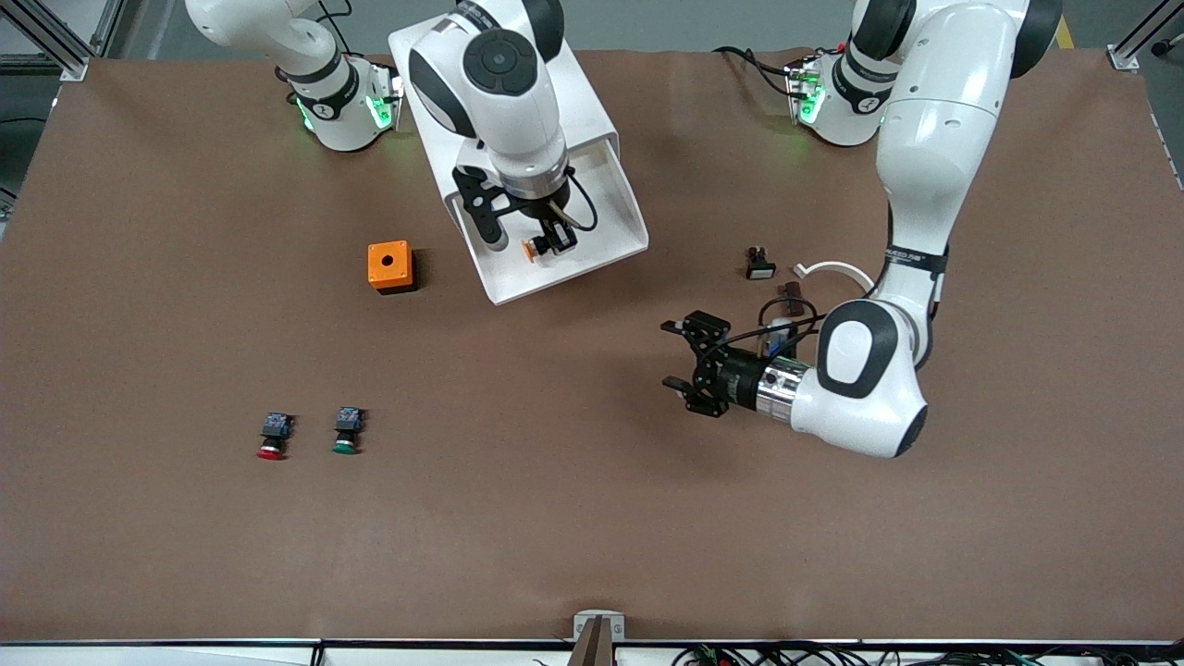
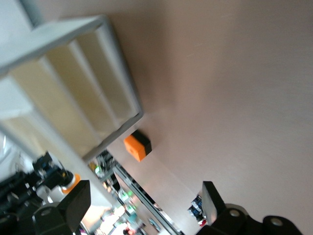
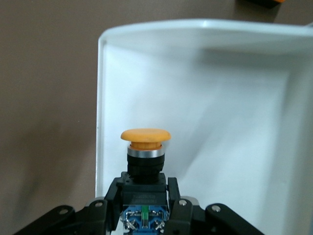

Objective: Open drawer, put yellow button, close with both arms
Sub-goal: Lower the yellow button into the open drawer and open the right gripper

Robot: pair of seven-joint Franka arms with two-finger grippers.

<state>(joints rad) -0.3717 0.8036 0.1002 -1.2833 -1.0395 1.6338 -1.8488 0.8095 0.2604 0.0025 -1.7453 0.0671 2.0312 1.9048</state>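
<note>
Clamped on the dark body of the yellow button (image 3: 145, 142), the right gripper (image 1: 546, 242) hangs over the pulled-out drawer (image 1: 606, 245), with the cap pointing toward the drawer's side wall nearest the orange box. Its fingers (image 3: 177, 205) press the button's block from both sides, and the button is clear of the white tray floor below. The left gripper (image 1: 683, 363) has its jaws spread wide with nothing between them; it hovers high over bare table, toward the left arm's end and nearer the front camera than the drawer.

One cabinet (image 1: 592, 102) stands between the two arm bases, its top drawer slid out toward the front camera; the left wrist view shows the lower drawers (image 2: 93, 98) shut in their slots.

Three push buttons are in sight: the yellow one in the right gripper, plus a red button (image 1: 272, 437) and a green button (image 1: 347, 431) lying side by side near the right arm's end, well nearer the front camera. One orange box (image 1: 389, 266) sits just beside the drawer. A small black-and-white part (image 1: 759, 265) and a white curved piece (image 1: 837, 270) lie near the left arm.
</note>
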